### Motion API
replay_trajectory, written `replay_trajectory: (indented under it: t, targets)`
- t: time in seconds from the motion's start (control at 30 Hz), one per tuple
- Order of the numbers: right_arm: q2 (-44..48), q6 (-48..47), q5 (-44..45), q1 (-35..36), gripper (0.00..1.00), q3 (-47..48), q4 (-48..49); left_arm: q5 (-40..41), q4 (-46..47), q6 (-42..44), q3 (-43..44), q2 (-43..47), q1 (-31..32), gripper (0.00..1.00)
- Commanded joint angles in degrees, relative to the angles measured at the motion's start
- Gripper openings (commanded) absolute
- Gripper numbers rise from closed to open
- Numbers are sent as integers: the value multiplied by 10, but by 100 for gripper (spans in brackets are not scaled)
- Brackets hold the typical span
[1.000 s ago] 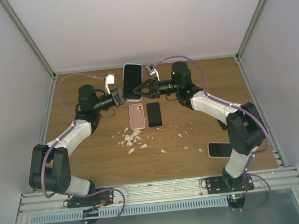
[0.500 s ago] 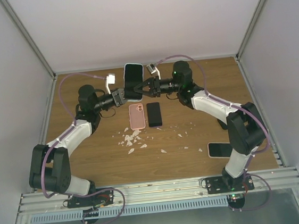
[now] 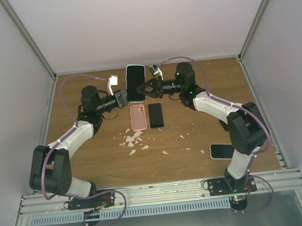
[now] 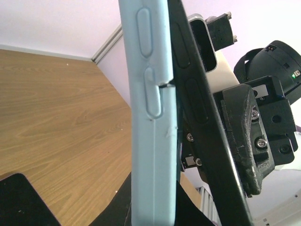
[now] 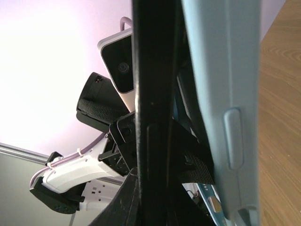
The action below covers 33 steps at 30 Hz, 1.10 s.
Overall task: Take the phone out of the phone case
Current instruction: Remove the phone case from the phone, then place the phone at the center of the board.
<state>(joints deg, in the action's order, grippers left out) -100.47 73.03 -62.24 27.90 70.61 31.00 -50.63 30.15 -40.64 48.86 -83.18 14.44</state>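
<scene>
The phone (image 4: 200,117) sits partly inside its light-blue phone case (image 4: 150,141), the pair raised upright in the air between the two arms, above the far middle of the table (image 3: 206,123). The left wrist view shows the black handset edge peeling away from the case wall, with a gap opening toward the bottom. The left gripper (image 3: 124,96) is clamped tight on the case side, and the right gripper (image 3: 144,88) is pinched down on the phone's edge from the opposite side

The case looks like soft, flexible rubber: it will bend and stretch, and a split shows beside its button bump, so it may tear further if pulled hard. The phone is stiff, smooth and likely slippery, with glass that would not survive a drop well. The best hold is on its flat faces near an exposed edge, while the case is held by its lip and rolled off a corner
</scene>
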Motion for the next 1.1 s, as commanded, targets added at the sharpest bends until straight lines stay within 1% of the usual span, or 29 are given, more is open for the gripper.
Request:
replay_trajectory:
  t: [0.0, 0.07, 0.27, 0.47, 0.67, 0.9, 1.07]
  targets:
    - [15, -4, 24, -17, 2, -3, 49, 2, -17, 31, 12, 6, 0, 0]
    - [21, -13, 21, -17, 0, -6, 49, 10, -25, 31, 14, 3, -8, 0]
    - [36, -31, 11, -17, 1, -21, 55, 26, -37, 25, 15, 3, -25, 0]
    - [63, -76, 4, -17, 1, -41, 31, 31, -39, 21, 14, 6, -39, 0]
    - [89, -169, -5, -25, 0, -33, -54, 33, -40, 18, 14, 6, -53, 0]
    - [115, -288, -27, -61, 0, -29, -166, 33, -42, 18, 9, 17, -69, 0]
    - [137, -361, -28, -91, 1, -41, -264, 32, -39, 13, 9, 16, -79, 0]
